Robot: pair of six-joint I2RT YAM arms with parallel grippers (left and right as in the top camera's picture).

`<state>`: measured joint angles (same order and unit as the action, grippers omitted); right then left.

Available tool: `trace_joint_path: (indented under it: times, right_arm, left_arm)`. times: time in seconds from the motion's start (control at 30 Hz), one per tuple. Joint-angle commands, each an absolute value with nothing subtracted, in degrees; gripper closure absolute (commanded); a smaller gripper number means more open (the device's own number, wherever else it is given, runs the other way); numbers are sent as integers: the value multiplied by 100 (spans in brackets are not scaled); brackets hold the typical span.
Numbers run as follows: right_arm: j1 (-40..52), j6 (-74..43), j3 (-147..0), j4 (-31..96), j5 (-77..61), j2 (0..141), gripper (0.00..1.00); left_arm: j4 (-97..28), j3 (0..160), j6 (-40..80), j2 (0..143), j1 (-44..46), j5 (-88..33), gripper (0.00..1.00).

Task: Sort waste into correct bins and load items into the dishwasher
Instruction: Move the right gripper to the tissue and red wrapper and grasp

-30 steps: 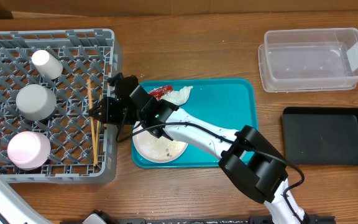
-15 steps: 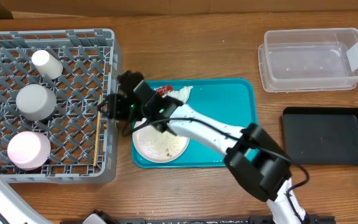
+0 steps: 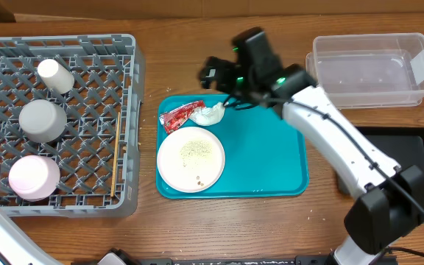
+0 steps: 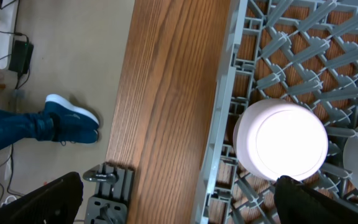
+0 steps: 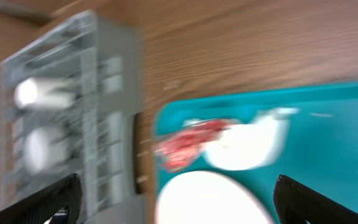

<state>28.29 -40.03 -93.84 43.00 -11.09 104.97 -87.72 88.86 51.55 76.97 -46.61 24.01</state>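
Observation:
In the overhead view the grey dishwasher rack (image 3: 132, 88) holds a white cup (image 3: 54, 75), two upturned bowls (image 3: 43, 120) (image 3: 33, 177), and chopsticks (image 3: 115, 158) lying along its right wall. On the teal tray (image 3: 271, 162) sit the white plate (image 3: 191, 158) with crumbs (image 3: 192, 149), the red wrapper (image 3: 179, 115) and the napkin (image 3: 212, 113). My right gripper (image 3: 216, 73) hovers open and empty above the tray's far left corner. Its blurred wrist view shows the wrapper (image 5: 191, 143) and napkin (image 5: 247, 143) below the gripper (image 5: 185, 208). My left gripper (image 4: 179, 211) is open over the rack's edge beside a bowl (image 4: 281, 140).
The clear tub (image 3: 370, 70) stands at the far right, with the black tray (image 3: 418, 158) in front of it. A person's shoe (image 4: 70, 115) is on the floor beyond the table's left edge.
My right gripper opened, left the chopsticks in the rack by its right wall, and swung up and to the right to above the tray's far edge. The left arm stayed still.

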Motion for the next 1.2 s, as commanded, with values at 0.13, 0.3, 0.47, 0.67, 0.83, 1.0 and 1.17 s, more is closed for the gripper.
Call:
trace_joint_path:
  times: [0.13, 0.3, 0.47, 0.67, 0.83, 1.0, 1.17]
  right_arm:
    - [2585, -3885, -9275, 4510, -917, 10663, 4]
    - [2700, -3918, -9000, 4154, -840, 10770, 1]
    - [2705, -4431, -8945, 4141, -760, 11091, 26]
    - [2838, -4652, -8945, 3854, -1238, 11773, 28]
    - [3035, -4672, -8945, 3483, -1557, 12206, 29]
    - [3133, -4827, -8945, 3520, -1455, 12283, 35]
    - [3177, -4825, -8945, 3629, -1085, 12283, 43]
  left_arm:
    - [-8779, 8901, 5275, 7717, -4696, 2412, 0]
    - [-8779, 8903, 5275, 7717, -4696, 2412, 0]
    - [-8779, 8901, 5275, 7717, -4696, 2412, 0]
    - [-8779, 8901, 5275, 7717, -4696, 2412, 0]
    - [-8779, 8901, 5275, 7717, -4696, 2412, 0]
    - [-8779, 8901, 5275, 7717, -4696, 2412, 0]
    - [-8779, 8903, 5275, 7717, -4696, 2412, 0]
